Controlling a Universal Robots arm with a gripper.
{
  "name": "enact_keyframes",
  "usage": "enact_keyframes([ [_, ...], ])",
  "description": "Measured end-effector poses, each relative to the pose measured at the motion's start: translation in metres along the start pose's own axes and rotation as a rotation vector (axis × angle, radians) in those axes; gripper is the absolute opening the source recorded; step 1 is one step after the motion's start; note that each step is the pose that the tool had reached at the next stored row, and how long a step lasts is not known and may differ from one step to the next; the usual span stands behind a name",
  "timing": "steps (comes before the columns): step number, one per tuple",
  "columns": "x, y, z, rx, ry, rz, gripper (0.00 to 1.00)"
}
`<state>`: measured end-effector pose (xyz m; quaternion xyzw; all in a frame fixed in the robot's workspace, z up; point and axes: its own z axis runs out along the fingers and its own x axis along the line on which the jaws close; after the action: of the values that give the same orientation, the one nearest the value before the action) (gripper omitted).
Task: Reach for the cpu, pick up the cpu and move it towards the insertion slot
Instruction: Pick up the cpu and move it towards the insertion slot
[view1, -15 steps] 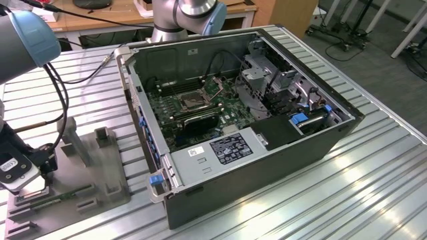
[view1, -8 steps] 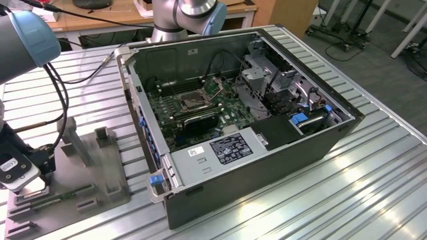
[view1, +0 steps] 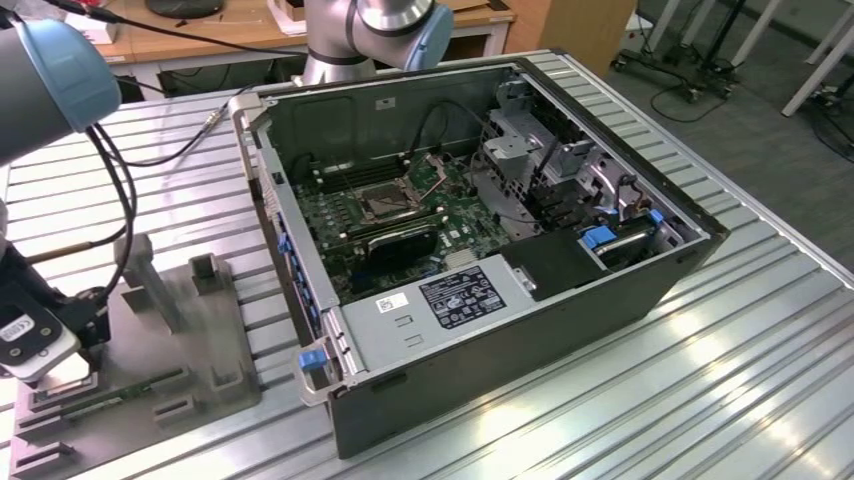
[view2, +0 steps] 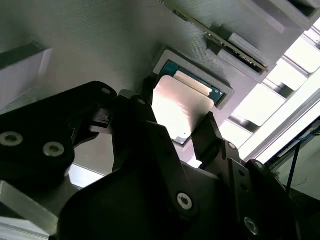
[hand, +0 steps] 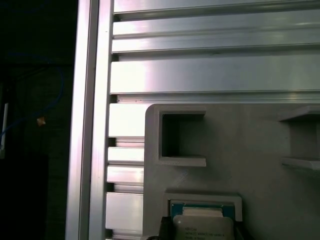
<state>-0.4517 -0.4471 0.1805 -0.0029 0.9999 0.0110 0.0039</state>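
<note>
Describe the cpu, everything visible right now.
The small flat square cpu has a shiny silvery metal top, with a green rim showing along one edge. It lies flat in a square recess of the gray plastic tray. The black hand sits close over it; contact cannot be told.

1. The tool (view2: 178, 102) stands low over the cpu (hand: 202, 227). The rim of a tray (view1: 220, 330) recess closes tightly round the chip, so free room there is upward.
2. Near it, toward the exterior view's right, upright posts (view1: 158, 290) rise from the tray. A memory stick (view1: 120, 398) lies along the tray's near edge.
3. A black cable (view1: 123, 190) hangs through the air above the posts.
4. The case (view1: 534, 340) is open on top, and its side wall stands between the tray and the slot (view1: 387, 205).
5. Straight above the slot the way is open. Wires (view1: 434, 140) arch just behind it, and a drive cage (view1: 534, 150) towers on the exterior view's right.
</note>
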Motion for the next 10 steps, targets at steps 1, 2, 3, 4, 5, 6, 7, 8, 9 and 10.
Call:
enact_keyframes([
  [1, 0.0000, 0.0000, -0.0007, 0.0001, 0.0001, 0.000, 0.55],
  [2, 0.0000, 0.0000, -0.0013, 0.0001, 0.0001, 0.000, 0.55],
  [3, 0.0000, 0.0000, -0.0021, 0.0001, 0.0002, 0.000, 0.55],
  [4, 0.0000, 0.0000, -0.0027, 0.0001, 0.0000, 0.000, 0.55],
  [5, 0.0000, 0.0001, -0.0032, 0.0000, 0.0000, 0.000, 0.55],
  [6, 0.0000, 0.0001, -0.0037, 0.0001, 0.0001, 0.000, 0.55],
  [7, 0.0000, 0.0001, -0.0043, 0.0000, 0.0000, 0.000, 0.55],
  [8, 0.0000, 0.0001, -0.0047, 0.0000, 0.0000, 0.000, 0.55],
  [9, 0.0000, 0.0001, -0.0053, 0.0000, 0.0001, 0.000, 0.55],
  [10, 0.0000, 0.0001, -0.0059, 0.0001, 0.0002, 0.000, 0.55],
])
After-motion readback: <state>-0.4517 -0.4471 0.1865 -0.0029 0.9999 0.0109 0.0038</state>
